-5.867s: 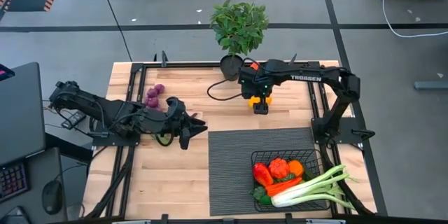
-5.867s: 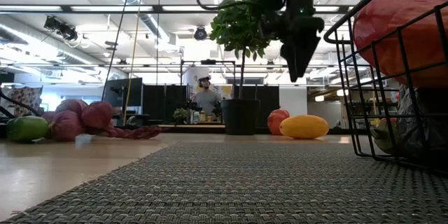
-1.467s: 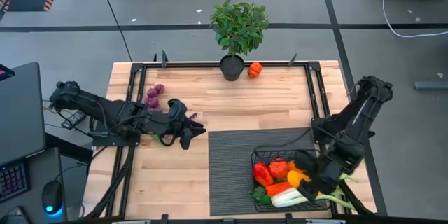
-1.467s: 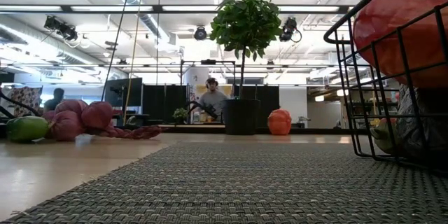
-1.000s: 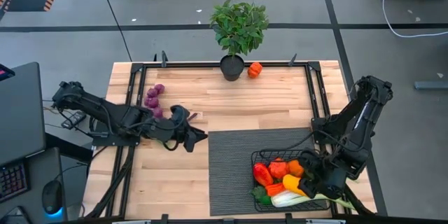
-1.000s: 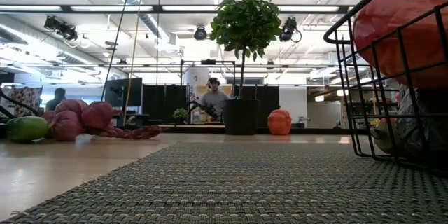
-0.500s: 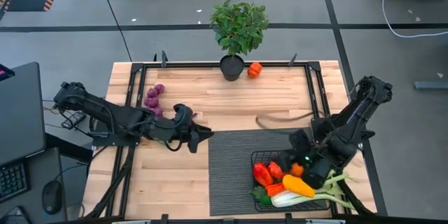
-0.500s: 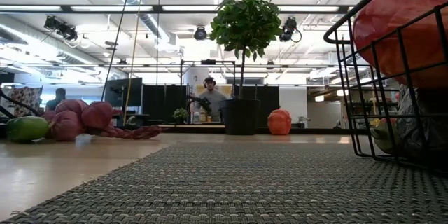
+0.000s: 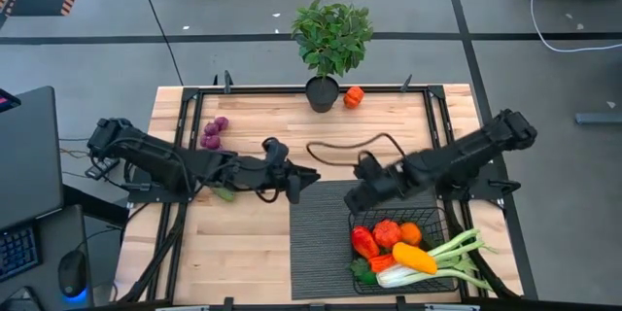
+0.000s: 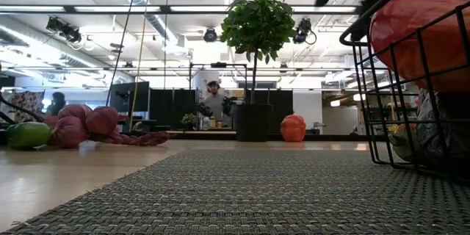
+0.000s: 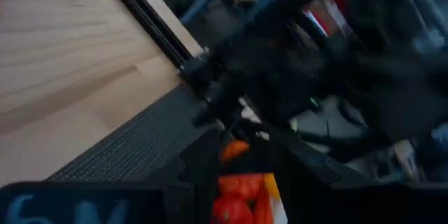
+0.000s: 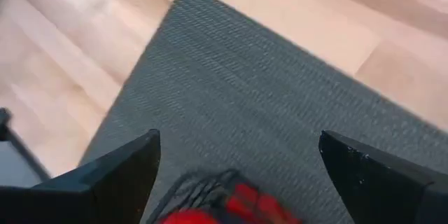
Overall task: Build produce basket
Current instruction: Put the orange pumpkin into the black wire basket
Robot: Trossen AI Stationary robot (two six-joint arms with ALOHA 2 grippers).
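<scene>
The basket (image 9: 403,250) sits on the near right part of the dark mat (image 9: 321,238), already holding a red pepper (image 9: 364,242), an orange one (image 9: 409,232), a yellow piece (image 9: 420,259) and a leek (image 9: 442,262) whose green end hangs over the rim. It sits on the mat probably so the wire base does not slide.

Just beyond the basket's far left corner hangs the right gripper (image 9: 356,199), above the mat. In its wrist view both fingers (image 12: 115,175) stand wide apart with nothing between them, and the basket's rim and a red piece show just below them. It seems to be heading off for more.

Beside it, over the mat's far left corner, is the left gripper (image 9: 299,183), reaching toward the basket; its fingers are partly open.

Well behind the left gripper lie a green piece (image 9: 224,192) and the purple ones (image 9: 213,133). Far beyond both grippers, beside the potted plant (image 9: 330,44), sits an orange-red piece (image 9: 354,96).
</scene>
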